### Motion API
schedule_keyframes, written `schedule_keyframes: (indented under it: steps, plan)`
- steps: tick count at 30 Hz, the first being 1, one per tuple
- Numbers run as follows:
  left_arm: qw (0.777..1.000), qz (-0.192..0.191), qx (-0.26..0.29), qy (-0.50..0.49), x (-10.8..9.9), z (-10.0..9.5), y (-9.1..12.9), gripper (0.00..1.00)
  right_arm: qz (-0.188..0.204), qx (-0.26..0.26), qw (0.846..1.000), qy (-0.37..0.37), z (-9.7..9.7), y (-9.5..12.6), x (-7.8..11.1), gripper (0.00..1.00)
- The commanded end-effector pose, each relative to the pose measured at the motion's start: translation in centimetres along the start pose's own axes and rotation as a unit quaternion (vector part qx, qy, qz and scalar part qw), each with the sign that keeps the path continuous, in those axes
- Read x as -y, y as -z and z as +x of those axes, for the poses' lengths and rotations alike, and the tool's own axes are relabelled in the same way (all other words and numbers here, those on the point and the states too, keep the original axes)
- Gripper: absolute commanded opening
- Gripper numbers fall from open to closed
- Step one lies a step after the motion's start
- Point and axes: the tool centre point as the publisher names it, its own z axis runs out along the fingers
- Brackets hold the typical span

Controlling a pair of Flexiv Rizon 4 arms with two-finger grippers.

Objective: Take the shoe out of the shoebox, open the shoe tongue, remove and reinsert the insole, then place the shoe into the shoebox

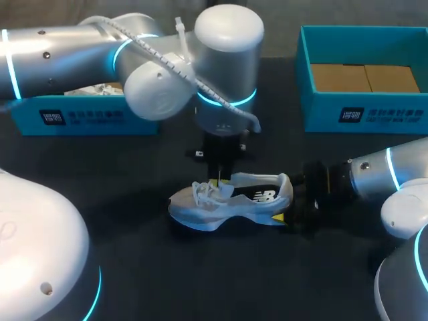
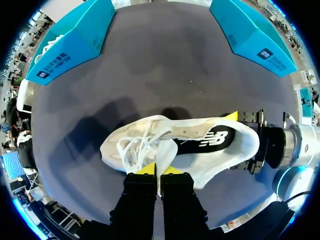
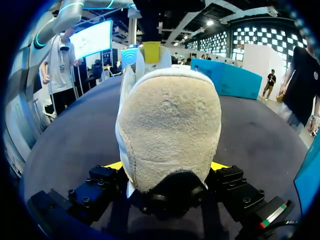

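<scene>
Your left pincer [image 2: 158,171] is closed on the tongue [image 2: 166,150] from above, and your right pincer [image 3: 167,166] clamps the heel [image 3: 170,120]. The shoe [image 1: 231,199] stands on its sole on the table [image 1: 167,267], well apart from the open box [image 1: 364,117].

**Shoe at mid-table, held between my two claws**

The shoe [image 1: 231,198] lies on the table [image 1: 140,267] at its middle, toe toward my left and heel toward my right. My left gripper [image 2: 159,170] stands over the laced front, with the tongue [image 2: 167,150] pinched between its fingers. My right gripper [image 3: 167,165] sits at the heel, one finger against each side. Behind the shoe, well apart, the left shoebox [image 1: 87,120] sits at the far left and the right shoebox [image 1: 364,117] at the far right.
</scene>
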Motion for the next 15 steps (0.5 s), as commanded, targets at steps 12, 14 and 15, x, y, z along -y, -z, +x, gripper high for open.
schedule_keyframes:
  steps: [12, 14, 15]
  plan:
    - [0.999, 0.001, -0.044, 0.002, -0.3, -3.1, 2.1, 0.00, 0.004, 0.000, 1.000, -0.001, 0.1, -0.1, -0.1, 0.00]
    - [0.999, 0.000, -0.044, 0.005, -0.4, -3.7, 2.2, 0.00, 0.004, 0.000, 1.000, -0.001, 0.1, -0.1, -0.1, 0.00]
    - [0.999, 0.000, -0.045, 0.004, -0.4, -3.9, 2.3, 0.00, 0.004, 0.000, 1.000, -0.001, 0.1, -0.1, -0.1, 0.00]
